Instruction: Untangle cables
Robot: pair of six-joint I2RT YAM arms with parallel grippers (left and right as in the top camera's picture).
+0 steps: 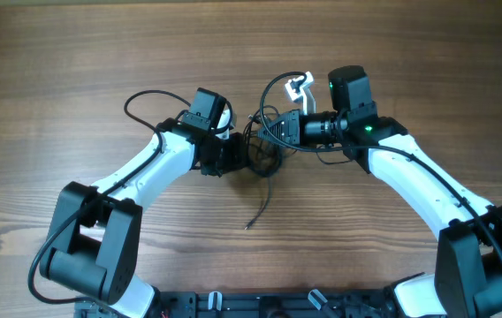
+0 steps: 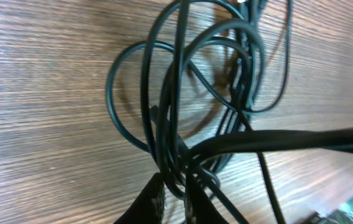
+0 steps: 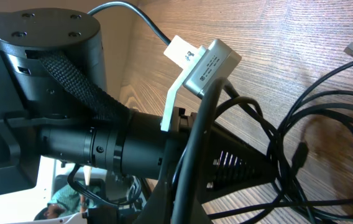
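Pulling step: left gripper (image 2: 176,190) and right gripper (image 1: 277,132) meet at the cables (image 1: 264,155), frame centre.
Jaws: left pinching strands; right unclear.
Next: draw apart gently.

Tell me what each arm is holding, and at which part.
The left fingers pinch the cables where loops bunch; for the right fingers, it cannot be told.

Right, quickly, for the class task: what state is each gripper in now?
Left gripper: shut on the cables.
Right gripper: at the tangle, jaws not clear; cannot tell.
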